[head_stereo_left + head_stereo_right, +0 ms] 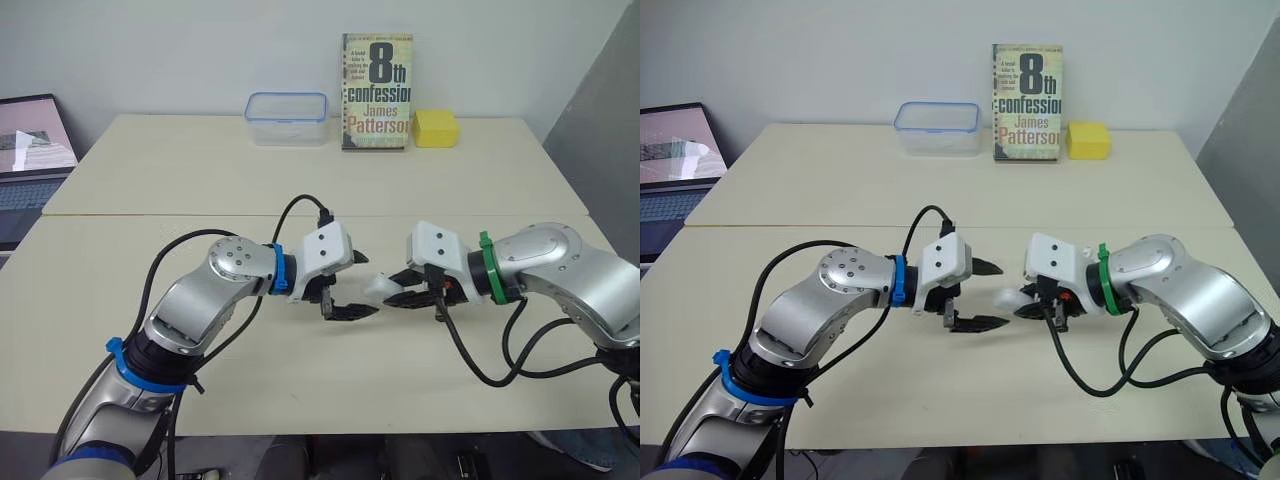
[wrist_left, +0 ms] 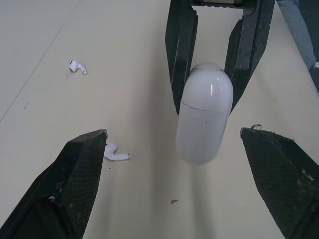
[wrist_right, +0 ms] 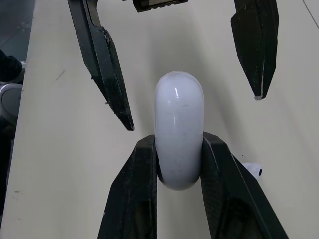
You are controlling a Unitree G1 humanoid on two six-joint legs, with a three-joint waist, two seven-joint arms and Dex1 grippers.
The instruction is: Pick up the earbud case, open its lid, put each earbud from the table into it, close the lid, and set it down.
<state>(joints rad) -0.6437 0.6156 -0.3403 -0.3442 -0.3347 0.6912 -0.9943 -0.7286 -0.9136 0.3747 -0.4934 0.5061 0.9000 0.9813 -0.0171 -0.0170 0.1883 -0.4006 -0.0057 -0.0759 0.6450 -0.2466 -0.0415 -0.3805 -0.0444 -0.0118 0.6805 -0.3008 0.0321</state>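
Left wrist view is showing me the earbud case [image 2: 203, 119] hanging above the tabletop [image 2: 124, 30]. The right end effector [image 3: 179, 142] is clamping it, lid shut. Its long axis is pointing straight at my left end effector [image 2: 173, 133], which is gaping wide just in front of the free end. I'm judging the left arm is taking the case. One earbud [image 2: 115, 155] and a second earbud [image 2: 77, 66] are lying on the tabletop. I'm reading "8th confession, James Patterson" on the book [image 1: 377, 90] behind.

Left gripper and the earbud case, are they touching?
Apart. In the left wrist view the left gripper is open, its fingers flanking the earbud case with table between; the right gripper holds it.
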